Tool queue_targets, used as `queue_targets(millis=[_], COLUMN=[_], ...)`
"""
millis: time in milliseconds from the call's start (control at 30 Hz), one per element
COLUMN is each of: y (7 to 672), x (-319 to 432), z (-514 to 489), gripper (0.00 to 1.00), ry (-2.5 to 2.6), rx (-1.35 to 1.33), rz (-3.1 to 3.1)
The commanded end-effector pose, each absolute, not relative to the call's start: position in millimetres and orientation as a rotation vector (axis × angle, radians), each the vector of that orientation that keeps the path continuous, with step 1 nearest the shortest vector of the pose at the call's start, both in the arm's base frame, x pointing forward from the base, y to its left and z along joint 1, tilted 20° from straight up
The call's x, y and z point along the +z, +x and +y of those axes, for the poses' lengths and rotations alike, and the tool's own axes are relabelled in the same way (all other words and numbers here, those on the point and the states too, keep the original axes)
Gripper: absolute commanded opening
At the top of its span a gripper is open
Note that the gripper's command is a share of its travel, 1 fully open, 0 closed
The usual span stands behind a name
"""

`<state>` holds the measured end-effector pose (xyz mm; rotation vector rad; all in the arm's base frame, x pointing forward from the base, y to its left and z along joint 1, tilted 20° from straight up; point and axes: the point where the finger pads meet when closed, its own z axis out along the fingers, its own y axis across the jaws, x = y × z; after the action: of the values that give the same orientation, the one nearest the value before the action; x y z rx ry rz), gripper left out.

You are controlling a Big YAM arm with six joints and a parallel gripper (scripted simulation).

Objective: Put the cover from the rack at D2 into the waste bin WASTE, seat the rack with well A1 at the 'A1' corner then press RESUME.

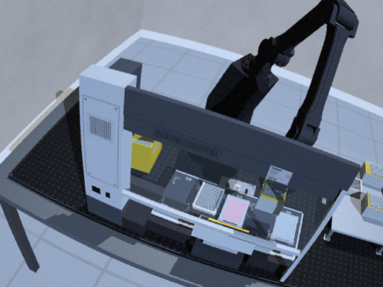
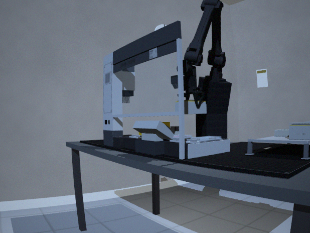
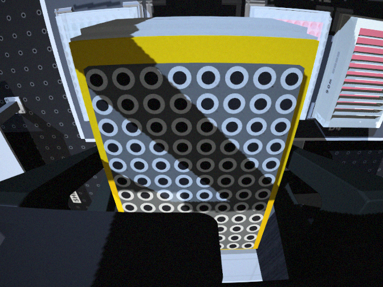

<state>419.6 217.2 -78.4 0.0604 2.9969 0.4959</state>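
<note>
Clamped on the rack [image 3: 194, 139] with the gripper [image 2: 192, 99], holding it high above the deck [image 1: 161, 204] near the pink plate [image 1: 234, 210], tips uncovered, likely for reseating A1 at its corner.

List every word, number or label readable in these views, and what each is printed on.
"W06", seen upside down, on the end wall of the reservoir.
"D4", faint, on the deck below that reservoir.
Label on the tip rack in the hand: too blurred in the top view.
Small tag at lower left of the wrist view: illegible.
Wall sheet: unreadable.
</note>
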Motion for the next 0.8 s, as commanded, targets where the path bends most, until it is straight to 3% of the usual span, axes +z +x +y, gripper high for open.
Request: queue_targets(millis=[0,767], y=[427.4,421.9], x=[-62.4,-29.8], z=[210.5,200.4], gripper=[0.0,0.0], ry=[0.06,0.055], rx=[0.501,0.501], rz=[2.973,2.974])
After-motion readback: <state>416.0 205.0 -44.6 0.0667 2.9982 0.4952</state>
